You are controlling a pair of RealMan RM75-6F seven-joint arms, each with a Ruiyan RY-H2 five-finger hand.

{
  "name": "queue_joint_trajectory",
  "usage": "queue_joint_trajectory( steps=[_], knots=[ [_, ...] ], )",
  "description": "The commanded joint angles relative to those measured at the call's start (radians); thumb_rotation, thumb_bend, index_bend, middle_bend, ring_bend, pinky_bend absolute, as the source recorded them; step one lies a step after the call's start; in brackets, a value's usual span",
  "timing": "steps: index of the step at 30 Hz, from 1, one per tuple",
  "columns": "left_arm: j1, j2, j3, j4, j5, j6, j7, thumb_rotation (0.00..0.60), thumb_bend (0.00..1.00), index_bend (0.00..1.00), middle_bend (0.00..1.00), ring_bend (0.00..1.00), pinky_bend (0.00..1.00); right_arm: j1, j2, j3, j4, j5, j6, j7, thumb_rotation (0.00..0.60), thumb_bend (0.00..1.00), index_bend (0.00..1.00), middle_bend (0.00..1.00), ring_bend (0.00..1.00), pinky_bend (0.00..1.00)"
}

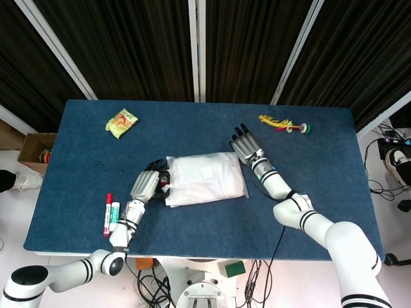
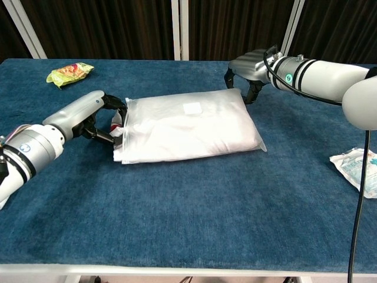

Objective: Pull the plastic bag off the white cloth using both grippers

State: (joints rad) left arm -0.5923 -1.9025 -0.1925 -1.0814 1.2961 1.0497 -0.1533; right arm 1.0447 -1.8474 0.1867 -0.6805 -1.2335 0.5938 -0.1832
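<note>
Bag (image 1: 205, 178) with the cloth (image 2: 177, 127) inside lies mid-table, long axis running left to right, open mouth toward my left hand (image 1: 146, 185), sealed end toward my right hand (image 1: 245, 145)

Left hand sits at the mouth, fingers curled in around the opening edge; chest view shows them hooked at the bag lip (image 2: 125, 121). I read that as a hold on the mouth end, probably reaching for cloth so it stays put while the film slides off, but I can't tell whether it has film, cloth or both

Right hand is over the far corner of the sealed end, palm down, fingers bent toward the table beside the bag. Chest view shows the fingertips (image 2: 254, 93) around the corner, with the bag's corner between them, lined up to take the closed end

Logic of the setup: one hand anchors at the mouth, the other pulls the sealed end away along the long axis. Pull hasn't started by my read, cloth mostly inside, its end sticking out of the mouth at my left hand

Risk: thin slick film, right pinch may slip or catch cloth through it and drag the whole bundle

Snack pack (image 1: 121, 121), markers (image 1: 110, 214), feather toy (image 1: 284, 124) and a packet (image 2: 356, 170) are well apart from the bag, not in the way
</note>
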Motion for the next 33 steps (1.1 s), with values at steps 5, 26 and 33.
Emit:
queue_joint_trajectory(
  steps=[5, 26, 33],
  knots=[
    [0.003, 0.002, 0.002, 0.001, 0.003, 0.002, -0.004, 0.6, 0.53, 0.76, 0.31, 0.09, 0.12, -0.014, -0.012, 0.001, 0.022, -0.006, 0.017, 0.024, 0.6, 0.43, 0.64, 0.34, 0.08, 0.09],
    [0.094, 0.156, 0.033, -0.12, 0.052, 0.131, -0.002, 0.6, 0.53, 0.76, 0.31, 0.09, 0.12, -0.232, 0.156, -0.024, -0.172, -0.03, 0.242, 0.123, 0.6, 0.46, 0.74, 0.36, 0.12, 0.11],
    [0.143, 0.23, 0.037, -0.175, 0.045, 0.183, 0.018, 0.6, 0.53, 0.76, 0.31, 0.09, 0.12, -0.318, 0.246, -0.049, -0.246, -0.039, 0.299, 0.157, 0.6, 0.46, 0.74, 0.36, 0.12, 0.11]
  ],
)
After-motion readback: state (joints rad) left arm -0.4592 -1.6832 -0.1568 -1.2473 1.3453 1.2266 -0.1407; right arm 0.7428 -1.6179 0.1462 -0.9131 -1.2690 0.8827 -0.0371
